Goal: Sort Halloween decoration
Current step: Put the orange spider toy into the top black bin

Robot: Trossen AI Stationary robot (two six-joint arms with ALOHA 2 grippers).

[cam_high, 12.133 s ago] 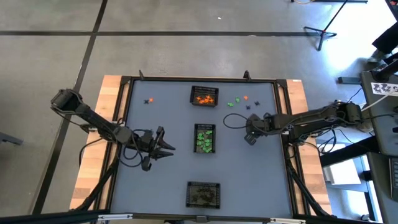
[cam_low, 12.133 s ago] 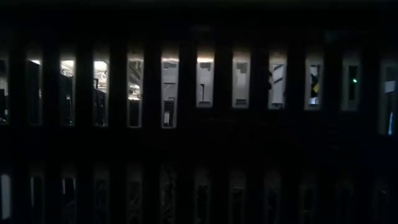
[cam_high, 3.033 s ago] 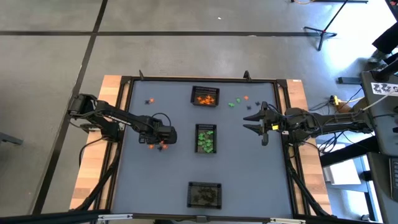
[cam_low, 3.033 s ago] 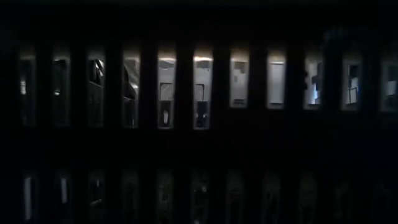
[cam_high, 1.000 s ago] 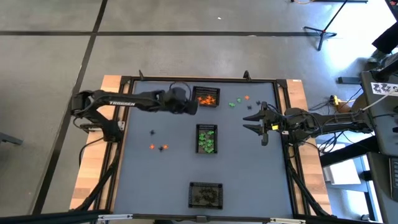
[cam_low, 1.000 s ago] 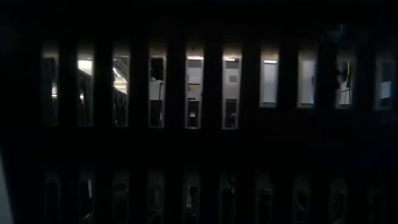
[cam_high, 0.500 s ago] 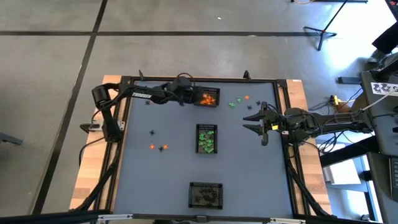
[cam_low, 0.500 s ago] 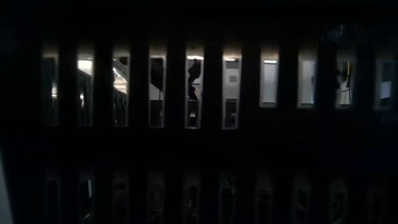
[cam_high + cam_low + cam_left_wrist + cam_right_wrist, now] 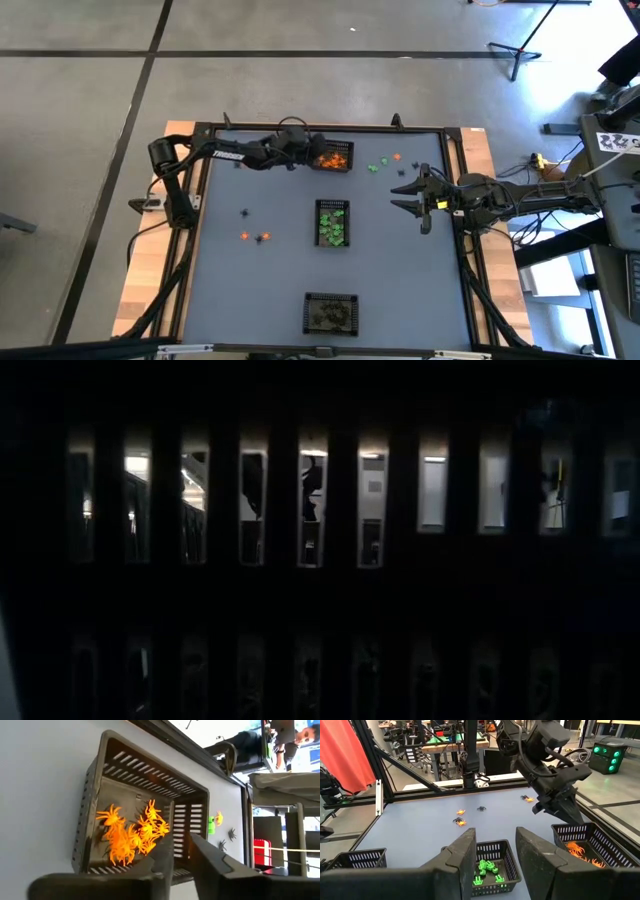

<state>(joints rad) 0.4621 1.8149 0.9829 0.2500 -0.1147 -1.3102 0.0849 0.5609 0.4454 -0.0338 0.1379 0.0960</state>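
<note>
The Halloween decoration is tiny trinkets. Orange ones lie in the far black mesh basket, and green ones lie in the middle basket. The near basket holds dark ones. Loose pieces lie left of centre and at the far right. My left gripper hangs over the orange basket's left rim, tilted down, its fingers a narrow gap apart with nothing between them. It also shows in the right wrist view. My right gripper waits open near the table's right edge.
The black table frame runs round the grey mat. A loose orange and black pair lies at the far left beside my left arm. The low view looks through a dark mesh wall. Bare mat lies between the baskets.
My left gripper has gone toward the table's far edge and down, tipping its fingers toward the orange basket, then moved slowly over that basket's left rim. My right arm has risen and drawn back a little.
</note>
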